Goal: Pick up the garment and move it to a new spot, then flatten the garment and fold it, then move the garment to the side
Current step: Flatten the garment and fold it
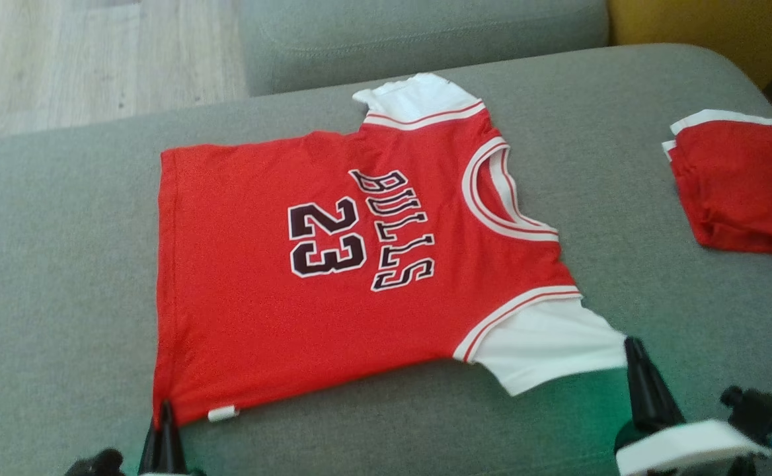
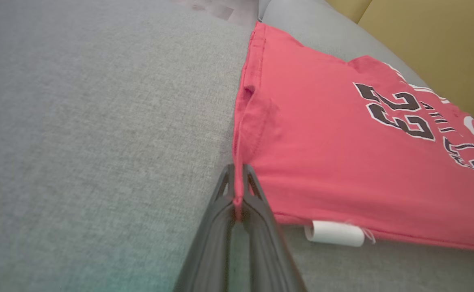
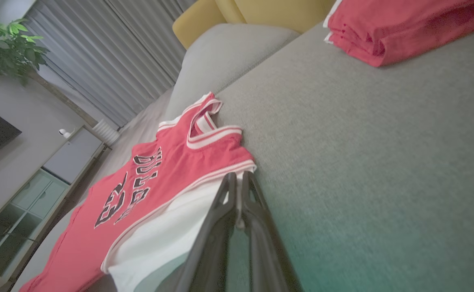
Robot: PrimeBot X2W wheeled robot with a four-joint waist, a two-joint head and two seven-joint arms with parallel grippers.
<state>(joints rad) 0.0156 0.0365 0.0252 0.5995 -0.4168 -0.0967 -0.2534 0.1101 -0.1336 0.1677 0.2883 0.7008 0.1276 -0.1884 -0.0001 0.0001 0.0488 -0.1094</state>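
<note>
The garment (image 1: 333, 264) is a red "BULLS 23" shirt with white sleeves, spread flat on the grey sofa cushion (image 1: 62, 251), collar to the right. My left gripper (image 1: 164, 413) is shut on the shirt's near bottom hem corner; in the left wrist view the red hem (image 2: 245, 121) is pinched between the dark fingers (image 2: 237, 178). My right gripper (image 1: 632, 347) is shut on the edge of the near white sleeve (image 1: 551, 344); the right wrist view shows the white sleeve (image 3: 168, 235) running into the closed fingertips (image 3: 239, 182).
A second red garment (image 1: 743, 185), folded, lies at the cushion's far right, also seen in the right wrist view (image 3: 403, 28). A sofa backrest (image 1: 419, 33) and a yellow chair (image 1: 703, 26) stand behind. Wooden floor (image 1: 82, 59) lies beyond at the left.
</note>
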